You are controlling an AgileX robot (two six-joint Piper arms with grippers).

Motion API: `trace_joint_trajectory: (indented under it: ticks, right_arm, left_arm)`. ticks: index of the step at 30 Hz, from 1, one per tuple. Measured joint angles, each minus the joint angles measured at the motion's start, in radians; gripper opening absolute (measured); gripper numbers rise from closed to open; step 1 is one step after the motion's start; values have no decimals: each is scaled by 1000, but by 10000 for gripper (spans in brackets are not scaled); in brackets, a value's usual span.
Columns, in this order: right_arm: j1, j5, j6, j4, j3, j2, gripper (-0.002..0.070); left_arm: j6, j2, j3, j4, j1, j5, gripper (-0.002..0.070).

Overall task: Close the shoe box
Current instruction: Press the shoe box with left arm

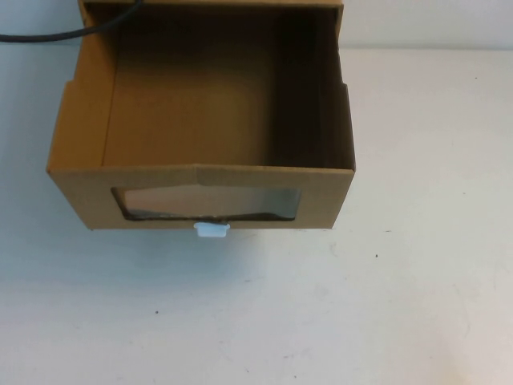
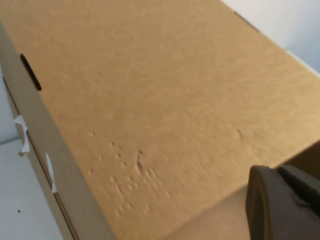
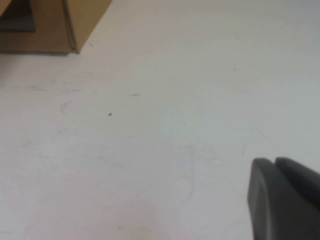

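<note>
We are looking down at a white desk [image 1: 417, 305] with a brown cardboard shoe box [image 1: 200, 120] filling the upper left and centre of the high view. Its drawer is standing pulled out toward the bottom of the frame, and its inside is showing bare brown cardboard. The drawer's front panel is carrying a clear window [image 1: 207, 202], and a small white tab [image 1: 212, 231] is sticking out just below the window, at the panel's lower edge. A black cable [image 1: 64, 34] is running in from the left edge at the upper left of the frame, curving up and over the box's back edge.

Neither arm is appearing in the high view.

In the left wrist view, we are seeing a broad, flat cardboard face of the box [image 2: 150, 100] from very close, filling nearly the whole frame. It is dimpled with small dents near the middle, and two white tabs [image 2: 22, 135] are showing along its left edge. Two dark fingers of the left claw [image 2: 282, 205] are showing at the lower right, just beside the cardboard. This claw is together.

In the right wrist view, the right claw [image 3: 285, 197] is showing two grey fingers at the lower right, above bare desk [image 3: 150, 150]. A corner of the box [image 3: 55, 25] is sitting at the upper left, well apart from it. This claw is together too.
</note>
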Motion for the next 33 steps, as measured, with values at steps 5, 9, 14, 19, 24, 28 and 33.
trace_joint_trajectory:
  ticks: [5, 9, 14, 19, 24, 28, 33]
  right_arm:
    - [0, 0, 0, 0, 0, 0, -14]
    - [0, 0, 0, 0, 0, 0, -14]
    - [0, 0, 0, 0, 0, 0, -14]
    - [0, -75, 0, 83, 0, 0, -14]
    - [0, -231, 0, 400, 0, -2, -14]
    - [0, -350, 0, 596, 0, -2, -14]
    - [0, -313, -2, 709, -8, -2, -14]
  left_arm:
    - [0, 158, -148, -8, 0, 53, -3]
    - [0, 230, -190, -62, 0, 67, -3]
    - [5, 276, -202, -82, 0, 68, -3]
    - [7, 298, -202, -84, 0, 68, -3]
    - [18, 308, -205, -89, 0, 69, -3]
    - [38, 308, -206, -91, 0, 69, -3]
    - [42, 308, -208, -89, 0, 69, -3]
